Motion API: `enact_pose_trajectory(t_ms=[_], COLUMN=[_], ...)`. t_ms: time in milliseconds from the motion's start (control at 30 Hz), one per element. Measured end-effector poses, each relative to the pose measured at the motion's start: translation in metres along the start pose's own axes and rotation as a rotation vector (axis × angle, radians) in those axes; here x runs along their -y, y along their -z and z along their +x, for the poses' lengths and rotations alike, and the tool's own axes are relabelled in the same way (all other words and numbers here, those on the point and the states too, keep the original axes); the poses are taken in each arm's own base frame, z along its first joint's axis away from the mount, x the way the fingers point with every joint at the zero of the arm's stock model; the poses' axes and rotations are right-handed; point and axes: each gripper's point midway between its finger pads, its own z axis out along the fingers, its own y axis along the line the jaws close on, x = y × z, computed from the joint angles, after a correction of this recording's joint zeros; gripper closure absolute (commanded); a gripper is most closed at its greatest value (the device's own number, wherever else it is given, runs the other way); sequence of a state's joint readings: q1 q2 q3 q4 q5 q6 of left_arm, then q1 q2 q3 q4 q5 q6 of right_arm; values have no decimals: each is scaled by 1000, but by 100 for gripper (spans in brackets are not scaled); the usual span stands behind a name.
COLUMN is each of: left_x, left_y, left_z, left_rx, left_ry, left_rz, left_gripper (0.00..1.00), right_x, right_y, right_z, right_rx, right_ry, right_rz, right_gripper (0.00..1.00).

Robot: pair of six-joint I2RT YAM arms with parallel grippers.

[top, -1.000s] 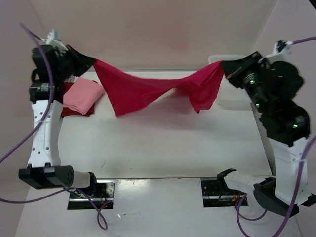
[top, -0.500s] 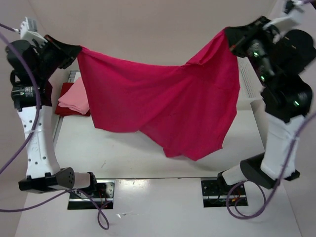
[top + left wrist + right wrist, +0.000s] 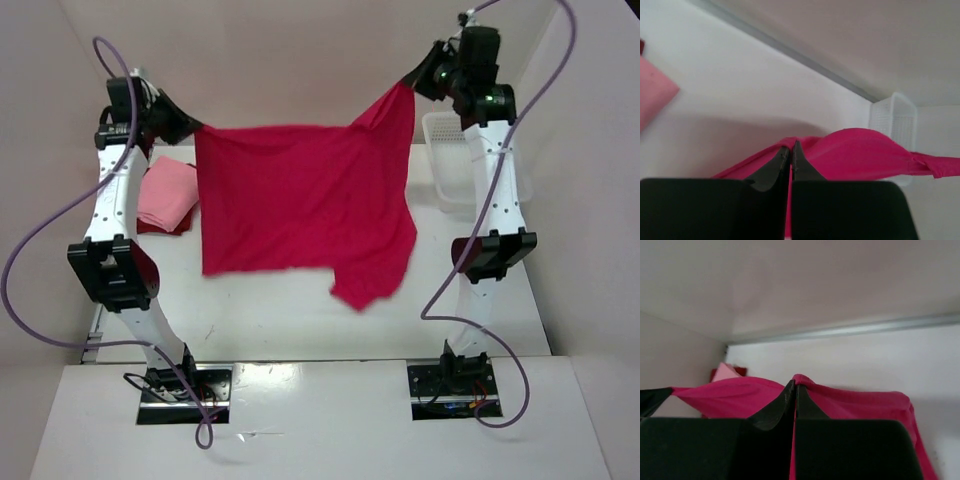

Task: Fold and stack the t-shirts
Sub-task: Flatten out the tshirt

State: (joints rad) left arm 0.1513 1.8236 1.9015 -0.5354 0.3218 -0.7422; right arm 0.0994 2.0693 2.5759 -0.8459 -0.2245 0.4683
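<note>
The left hand and right hand are each clamped shut on a top corner of the magenta shirt. It hangs spread between them over the surface, with its right corner held higher. At the far left the folded pink shirt lies on the red shirt, and the basket stands at the far right.
</note>
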Motion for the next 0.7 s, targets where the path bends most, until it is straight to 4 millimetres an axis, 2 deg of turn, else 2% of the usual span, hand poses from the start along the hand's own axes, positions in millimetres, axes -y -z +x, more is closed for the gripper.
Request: enact_pose_trajectory(t_ms=[100, 167, 267, 333, 400, 467, 533, 667, 700], left_x=[37, 67, 99, 113, 117, 112, 92, 24, 4], left_y=[21, 44, 76, 92, 101, 103, 95, 67, 59], left_z=[-34, -61, -89, -100, -104, -101, -86, -24, -4], left_rx=[82, 165, 260, 302, 326, 329, 306, 183, 148], left_ry=[-28, -60, -103, -121, -130, -127, -110, -37, -18], left_rz=[85, 153, 228, 257, 263, 250, 214, 83, 48], left_gripper=[100, 100, 100, 100, 100, 100, 100, 100, 100], right_x=[-27, -43, -70, -85, -92, -86, -61, 11, 35], right_y=[38, 73, 131, 162, 183, 184, 171, 125, 113], right_z=[-47, -76, -112, -124, -124, -108, -69, 38, 76], right_rx=[136, 232, 370, 429, 450, 420, 337, 92, 4], right_ry=[5, 12, 28, 42, 59, 59, 42, -21, -47], right_rz=[-75, -115, -180, -213, -230, -218, -170, -31, 14], right_gripper=[100, 100, 100, 100, 100, 100, 100, 100, 100])
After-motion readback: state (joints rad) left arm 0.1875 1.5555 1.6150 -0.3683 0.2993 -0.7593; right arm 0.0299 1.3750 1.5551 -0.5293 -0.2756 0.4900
